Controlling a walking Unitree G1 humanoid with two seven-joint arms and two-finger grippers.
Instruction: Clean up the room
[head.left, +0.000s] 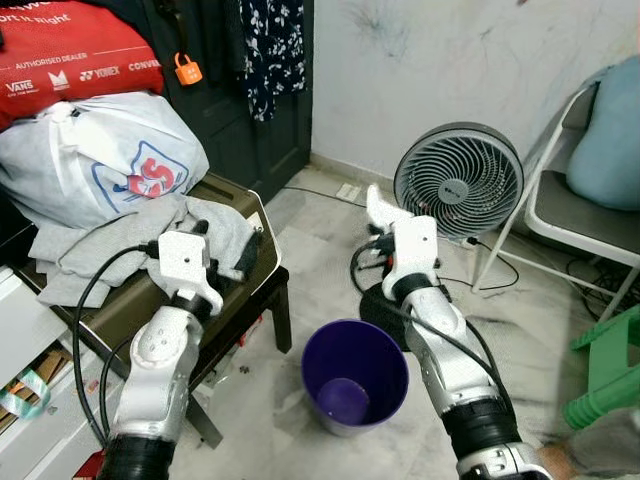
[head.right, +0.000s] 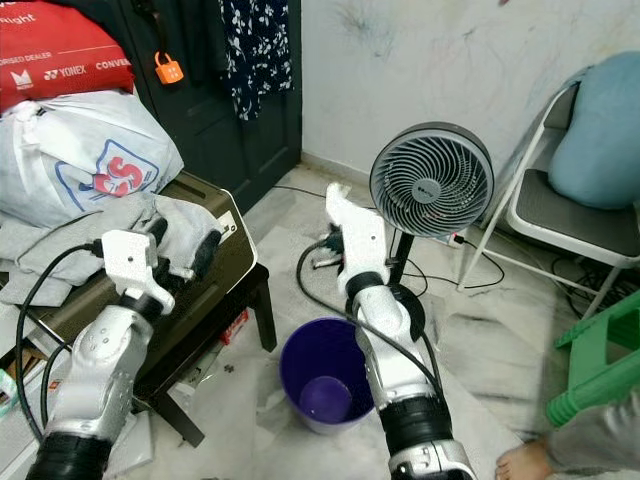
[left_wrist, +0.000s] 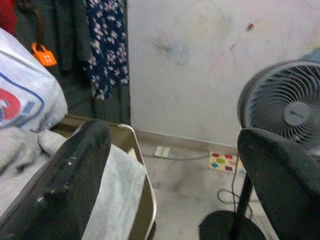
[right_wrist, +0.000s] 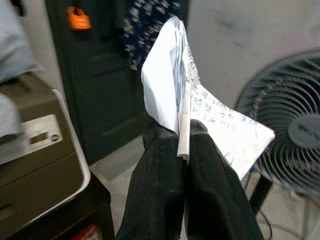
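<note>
The right gripper has its two black fingers pressed together on a folded white paper with handwriting on it; the paper stands up out of the fingertips. This gripper is raised above the floor, in front of the grey fan, and the purple bin stands on the floor below and a little nearer to the robot, beside the right forearm.

The left gripper is wide apart and holds nothing. It is over the front corner of the dark low table, just above the grey cloth that lies over the olive case on that table. A white plastic bag with a red and blue print sits at the back edge of the table, touching the cloth.

A folding chair stands at the wall beyond the fan, and a green stool is near the right side.
</note>
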